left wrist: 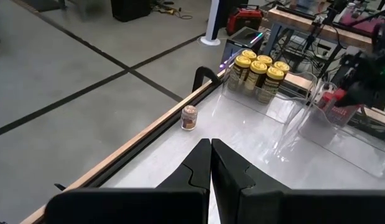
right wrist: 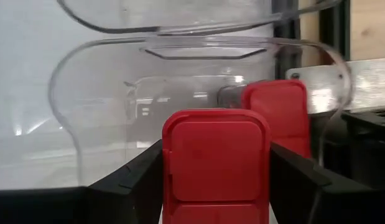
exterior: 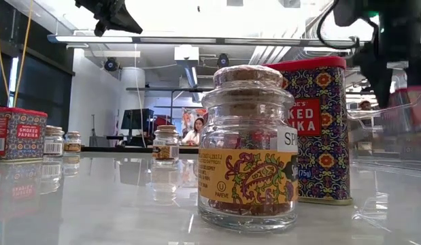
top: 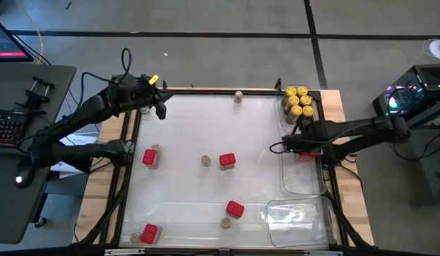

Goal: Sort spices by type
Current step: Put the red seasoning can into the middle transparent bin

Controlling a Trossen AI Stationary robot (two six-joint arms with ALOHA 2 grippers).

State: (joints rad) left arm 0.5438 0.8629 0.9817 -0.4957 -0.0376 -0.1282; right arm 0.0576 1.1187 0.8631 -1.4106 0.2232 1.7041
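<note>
My right gripper (right wrist: 216,171) is over the middle clear tray (top: 303,178) at the table's right side, shut on a red tin (right wrist: 216,155). A second red tin (right wrist: 277,112) stands in that tray just beyond it. Jars with yellow lids (top: 299,101) fill the far right tray. Several red tins (top: 227,161) and small cork-topped jars (top: 205,161) stand scattered on the table. My left gripper (left wrist: 211,158) is shut on nothing, raised over the far left corner (top: 161,107). My right gripper pinches the red tin between its two fingers (right wrist: 133,180), one on each side wall just below the red lid (right wrist: 216,134). The fingers come from above, pointing down. The tin is upright; I cannot tell if its base rests on the tray floor.
A third clear tray (top: 298,220) lies at the near right corner. One small jar (left wrist: 189,117) stands alone at the far edge. A jar (exterior: 247,150) and a tin (exterior: 319,129) stand close to the low camera. A wooden frame (top: 205,90) borders the table.
</note>
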